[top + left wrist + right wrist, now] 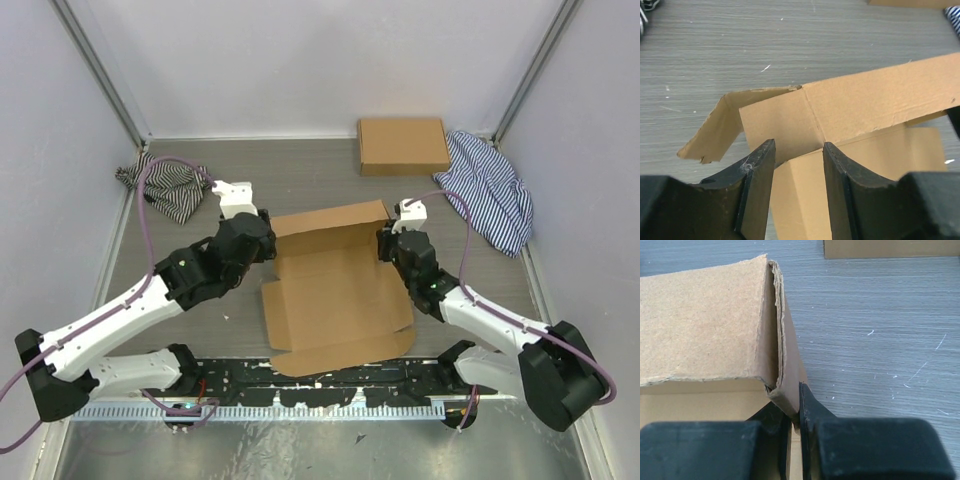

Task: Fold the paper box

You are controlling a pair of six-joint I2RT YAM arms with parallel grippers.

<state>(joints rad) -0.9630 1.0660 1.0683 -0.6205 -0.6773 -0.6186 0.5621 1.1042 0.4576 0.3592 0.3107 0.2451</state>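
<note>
Top external view, left to right: a striped cloth [165, 187] lies far left, then the left gripper [268, 238] sits at the far-left corner of the box [335, 300]. The box lies half-formed mid-table between the arms, far wall raised, near flaps flat. Left wrist view shows this gripper's fingers [757, 175] apart and clamping nothing. A loose corner flap [715, 130] splays outward just ahead and to the left of them. The far wall's long axis runs left to right, from one gripper to the other, so I judge the left arm the nearer one for tucking that flap. At the far-right corner the right gripper [386, 241] is pinched shut on the doubled wall edge, plain in the right wrist view. Beyond lie a spare box [403, 145] and a second cloth [492, 190]. No brand, label or writing is readable anywhere
</note>
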